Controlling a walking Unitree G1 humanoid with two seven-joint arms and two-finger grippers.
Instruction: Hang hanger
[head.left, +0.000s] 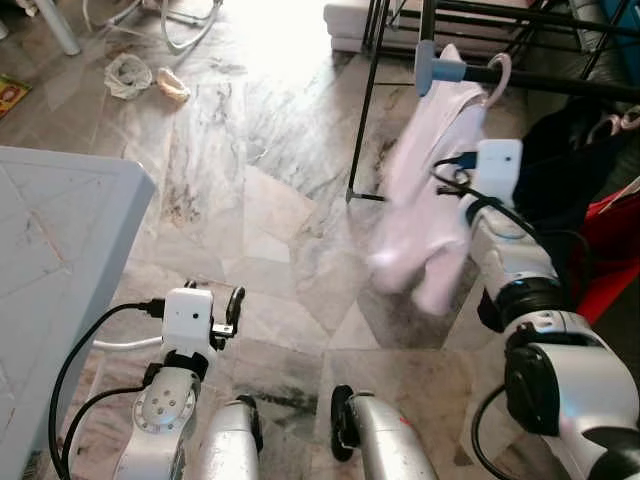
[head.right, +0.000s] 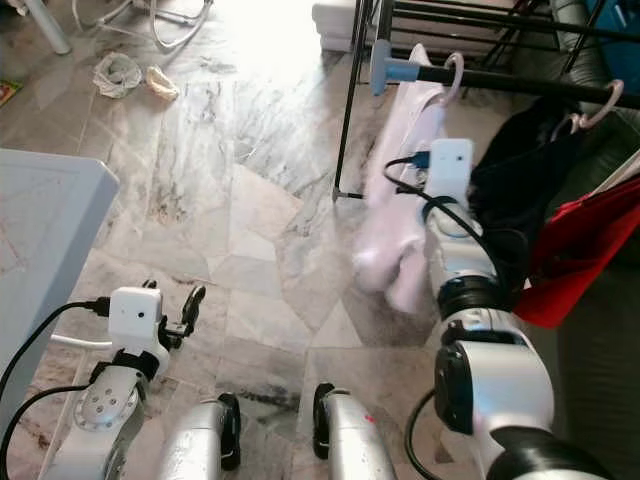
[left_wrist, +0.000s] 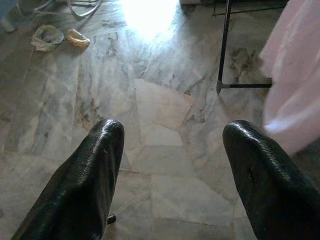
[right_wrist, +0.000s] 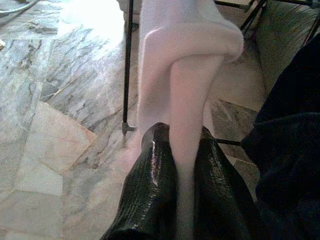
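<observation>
A pale pink garment (head.left: 430, 170) hangs from a pink hanger whose hook (head.left: 497, 75) is over the black rail (head.left: 560, 82) of a clothes rack, beside the rail's blue end cap (head.left: 437, 68). My right gripper (right_wrist: 184, 137) is raised to the garment and shut on a fold of its fabric, which runs down between the two black fingers (right_wrist: 150, 175). The lower part of the garment is blurred. My left gripper (left_wrist: 172, 132) is held low over the marble floor, open, with nothing between its fingers.
A black garment (head.left: 565, 150) and a red one (head.left: 610, 250) hang further right on the rail, with another pink hook (head.left: 625, 120). The rack's black leg (head.left: 365, 130) stands on the floor. A pale blue table (head.left: 50, 250) is at my left. Rags (head.left: 127, 75) lie far left.
</observation>
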